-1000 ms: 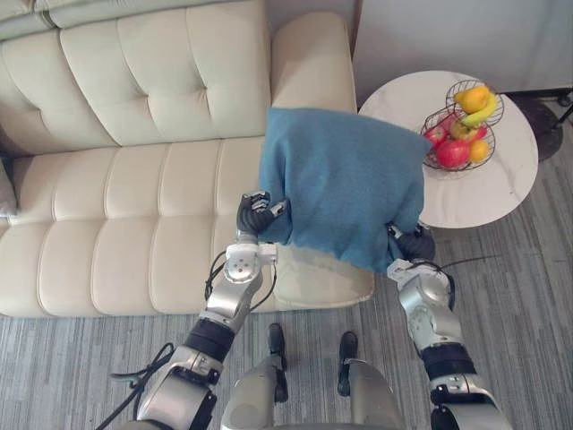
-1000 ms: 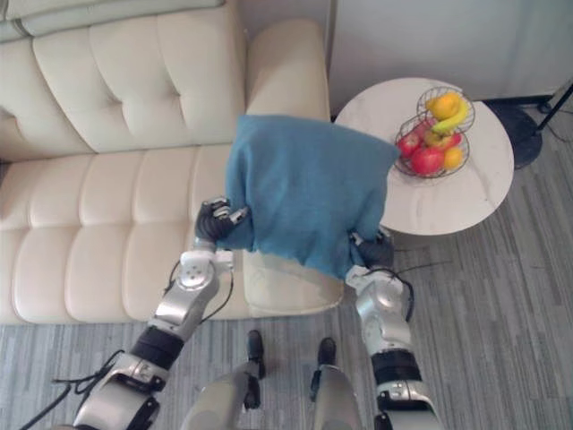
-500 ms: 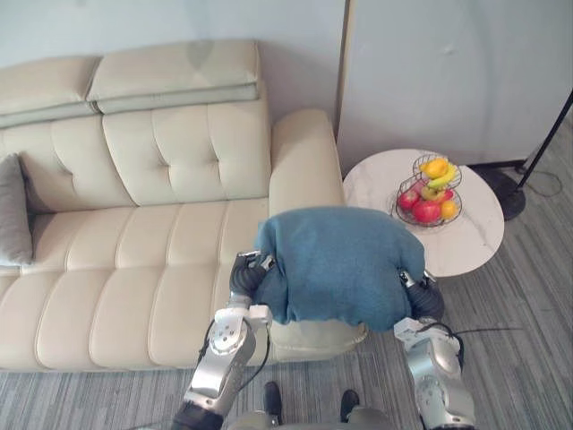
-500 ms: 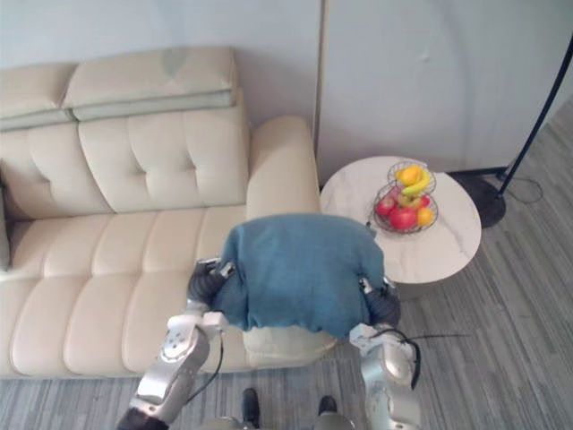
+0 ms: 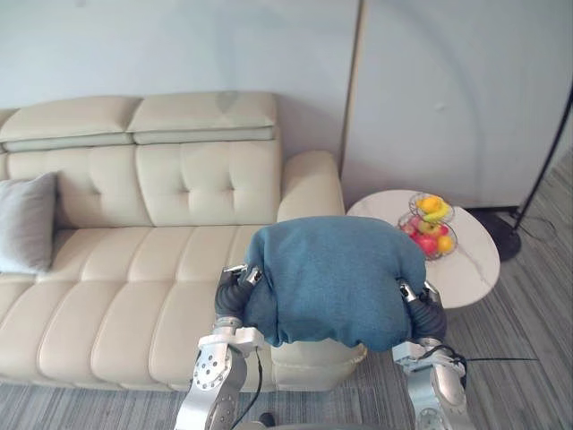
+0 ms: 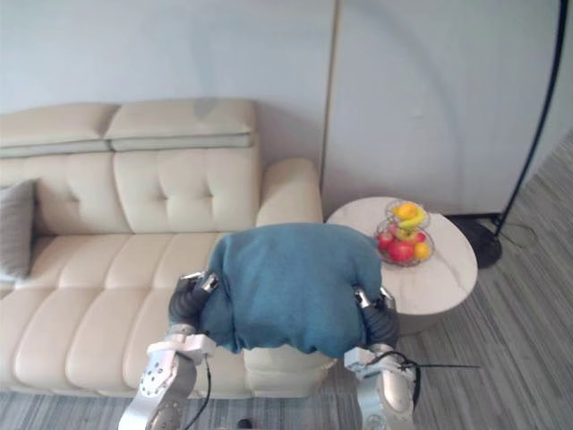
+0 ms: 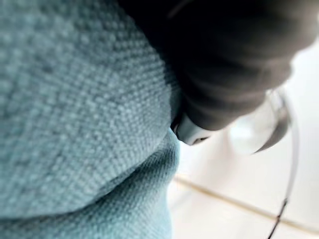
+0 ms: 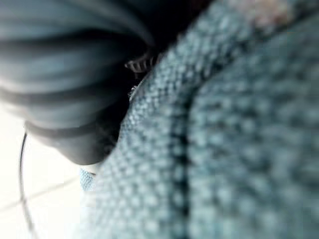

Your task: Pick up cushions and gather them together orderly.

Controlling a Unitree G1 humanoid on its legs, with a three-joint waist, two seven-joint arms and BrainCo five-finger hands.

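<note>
Cushion [image 5: 336,278], blue and plump, hangs in the air between the left hand [image 5: 231,294] and the right hand [image 5: 425,313], one pressed into each side, clear of the cream sofa [image 5: 134,269] beyond it. Both sets of fingers are buried in the cloth, so whether they curl into it or lie flat against it cannot be told; the wrist views show knit fabric bulging against the dark covers. A two-sided hold makes sense for something this soft and wide, which would sag if held by one edge. A grey cushion [image 5: 27,222] leans at the sofa's far end, well away from the left fingers, and is probably where this one belongs. Near the right fingers stands a round surface [image 5: 474,269] with a fruit basket [image 5: 430,226], worth avoiding in any swing.
</note>
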